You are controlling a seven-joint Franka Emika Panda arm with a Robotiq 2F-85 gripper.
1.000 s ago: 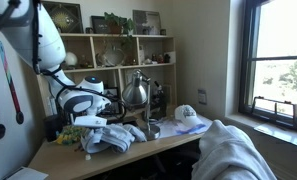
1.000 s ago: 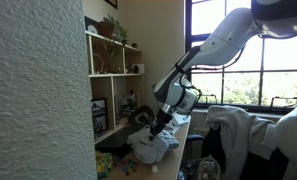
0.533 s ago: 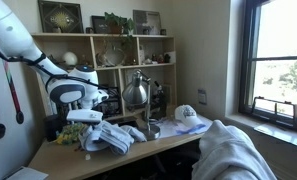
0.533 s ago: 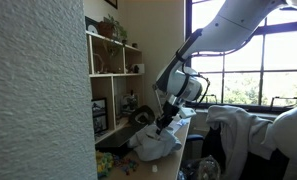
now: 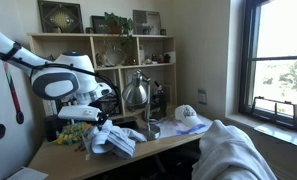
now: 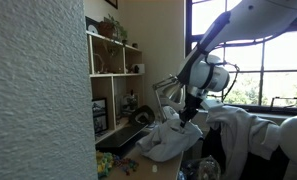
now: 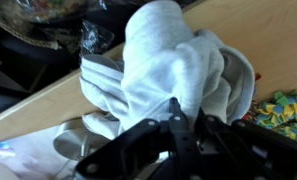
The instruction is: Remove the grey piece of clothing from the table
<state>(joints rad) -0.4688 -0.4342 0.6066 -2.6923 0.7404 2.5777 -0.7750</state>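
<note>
The grey piece of clothing [image 5: 115,141] is bunched and partly lifted over the wooden table [image 5: 58,158]. In an exterior view it hangs from my gripper [image 6: 191,114] as a draped bundle [image 6: 166,141] at the table's front edge. In the wrist view the pale grey cloth [image 7: 178,60] fills the middle, and my gripper [image 7: 178,106] is shut on a fold of it, with the wood of the table [image 7: 28,100] beneath. In an exterior view my gripper [image 5: 95,119] sits at the cloth's left end.
A silver desk lamp [image 5: 136,92] and a white cap [image 5: 186,114] stand on the table to the right of the cloth. A shelf unit [image 5: 108,50] lines the wall behind. A chair draped in white cloth [image 5: 233,150] stands in front. Colourful small items [image 7: 283,105] lie nearby.
My arm has risen and swung away from the shelf toward the table's edge, pulling the grey clothing up and along with it.
</note>
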